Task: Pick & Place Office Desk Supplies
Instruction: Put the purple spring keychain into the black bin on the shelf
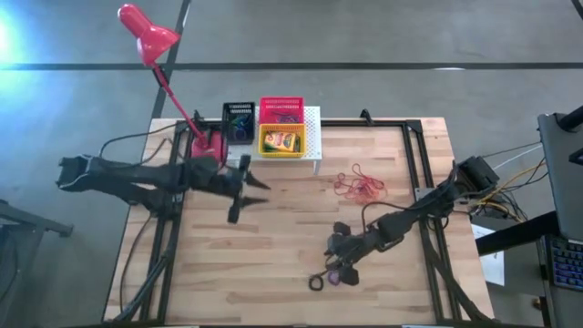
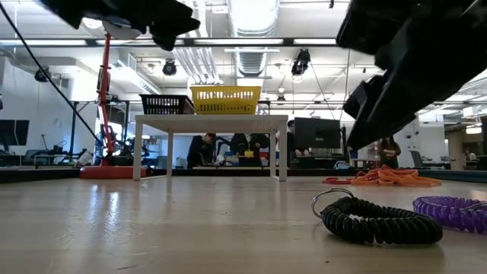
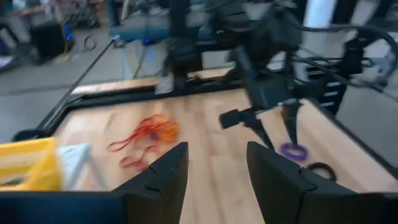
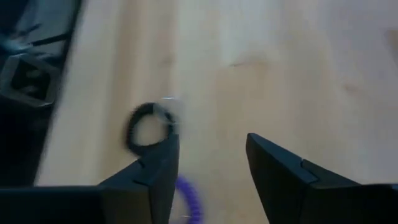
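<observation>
A black coiled ring (image 1: 316, 282) and a purple coiled ring (image 1: 342, 278) lie flat on the wooden table near its front edge. My right gripper (image 4: 211, 162) is open just above them; the purple ring (image 4: 188, 199) shows beside one finger, and the black ring (image 4: 148, 127) lies past the fingertips. Red-orange rubber bands (image 1: 361, 188) lie in a loose heap farther back. My left gripper (image 1: 248, 189) hovers open and holds nothing, in front of a yellow basket (image 1: 281, 141) with a crayon box in it. Red (image 1: 281, 109) and black (image 1: 240, 121) baskets stand behind.
The yellow and red baskets sit on a white perforated stand (image 1: 311, 137) at the table's far edge. A red desk lamp (image 1: 150, 36) rises from its base (image 1: 208, 144) at the far left. Black frame rails (image 1: 424, 182) run along the table's sides. Bare wood lies between the two arms.
</observation>
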Motion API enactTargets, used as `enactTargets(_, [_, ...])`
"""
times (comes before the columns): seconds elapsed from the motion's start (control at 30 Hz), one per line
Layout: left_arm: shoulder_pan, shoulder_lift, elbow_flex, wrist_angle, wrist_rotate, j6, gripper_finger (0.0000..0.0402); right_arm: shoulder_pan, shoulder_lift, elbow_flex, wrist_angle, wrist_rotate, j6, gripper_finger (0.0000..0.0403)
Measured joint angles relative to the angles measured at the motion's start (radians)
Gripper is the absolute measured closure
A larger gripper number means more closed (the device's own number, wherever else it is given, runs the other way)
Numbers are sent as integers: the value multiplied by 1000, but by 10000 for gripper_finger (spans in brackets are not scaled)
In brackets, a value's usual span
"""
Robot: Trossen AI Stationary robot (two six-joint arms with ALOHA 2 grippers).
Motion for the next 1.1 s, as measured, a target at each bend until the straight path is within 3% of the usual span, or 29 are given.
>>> enactTargets(0.2, [-93, 0, -103, 144, -123, -21, 236, 32, 68, 4, 38, -73, -41, 222])
enactTargets(0.47, [-96, 0, -121, 161, -153, -42, 236, 42, 118, 7, -30, -83, -65, 252])
enactTargets(0.6, [-96, 0, -121, 165, -153, -9, 236, 40, 127, 11, -51, -99, -77, 288])
enactTargets(0.8, [-91, 1, -121, 172, -160, 9, 236, 31, 122, 11, -80, -102, -56, 378])
enactTargets(0.87, [-90, 2, -121, 172, -161, 11, 236, 16, 109, 9, -85, -105, -39, 383])
enactTargets(0.97, [-90, 3, -121, 172, -160, 13, 236, -13, 78, 3, -105, -44, -25, 385])
enactTargets(1.1, [-90, 30, -121, 185, -160, 13, 236, -50, 32, -4, -38, 189, 5, 388])
